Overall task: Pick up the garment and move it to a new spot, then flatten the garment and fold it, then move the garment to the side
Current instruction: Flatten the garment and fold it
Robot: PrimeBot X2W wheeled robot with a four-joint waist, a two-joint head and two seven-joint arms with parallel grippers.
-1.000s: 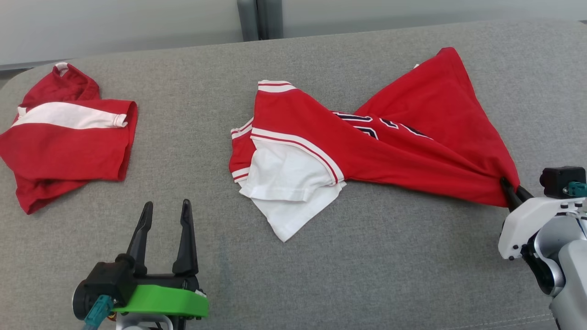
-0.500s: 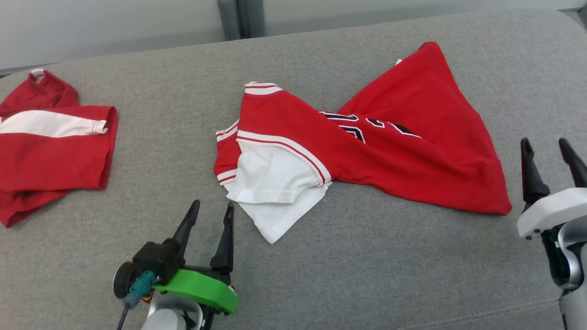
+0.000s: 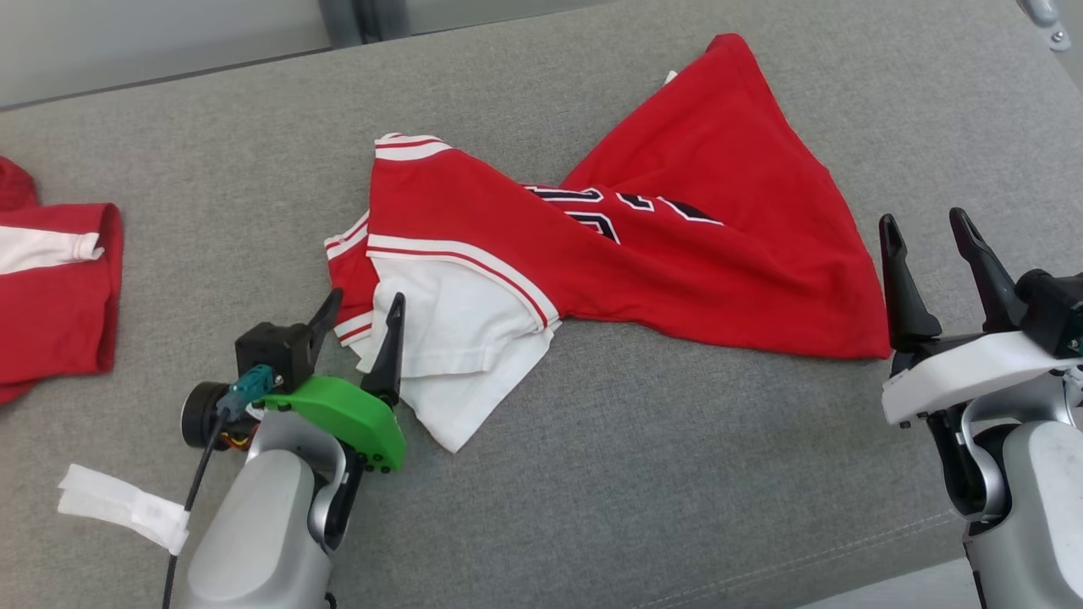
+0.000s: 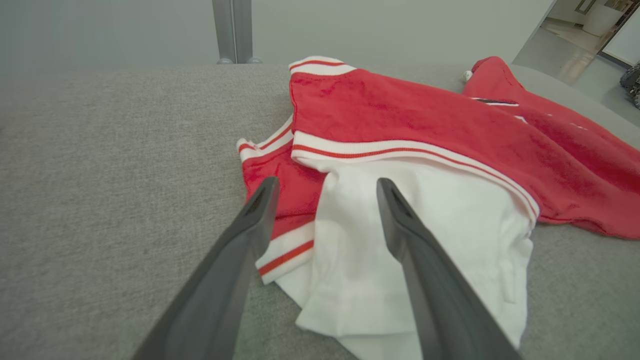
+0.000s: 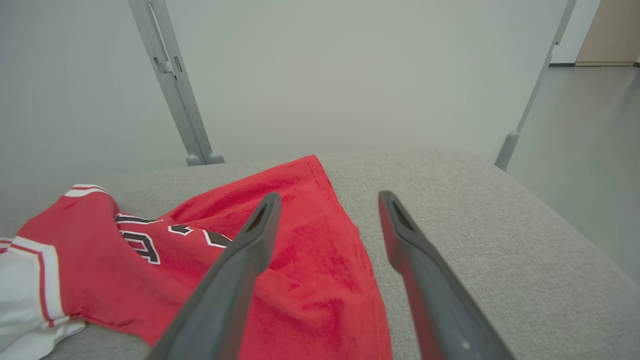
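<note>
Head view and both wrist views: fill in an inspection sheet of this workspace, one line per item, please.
Surface: grey fabric cushion, flat.
Job's things: red and white jersey, twisted, unfolded, mid-cushion.
Clutter: second red garment at left edge; white strip near front.
Grippers: left gripper open at jersey's white part; right gripper open beside red hem; both empty.
Cables: black cable at left wrist.
Surroundings: pale wall, grey post.

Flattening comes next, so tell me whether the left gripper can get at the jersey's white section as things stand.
Probably yes. The left gripper is open, its fingertips right at the white section of the jersey, and nothing lies between them on the grey cushion.
</note>
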